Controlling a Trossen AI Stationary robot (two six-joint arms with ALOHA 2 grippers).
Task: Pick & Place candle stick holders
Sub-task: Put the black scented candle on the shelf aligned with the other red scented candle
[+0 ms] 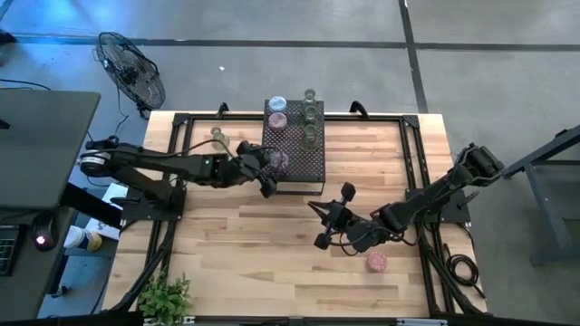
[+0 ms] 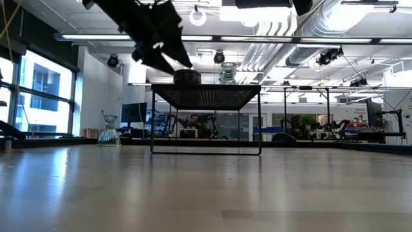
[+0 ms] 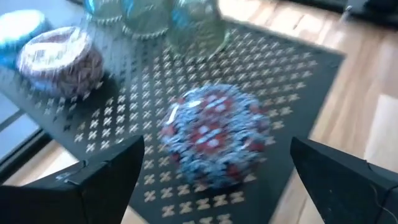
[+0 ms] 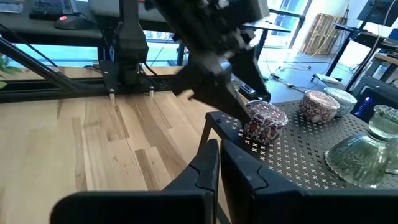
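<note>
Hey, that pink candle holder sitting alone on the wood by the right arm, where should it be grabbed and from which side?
Probably from straight above, with the fingers closing across the round side wall of the pink candle holder. It looks round from overhead, so any width should serve, and it sits alone on the table, leaving room all around it. The right gripper is the nearer one.

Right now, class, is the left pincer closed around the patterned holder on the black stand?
No: in the left wrist view the left pincer is open, fingers wide either side of the patterned holder on the black stand.
</note>
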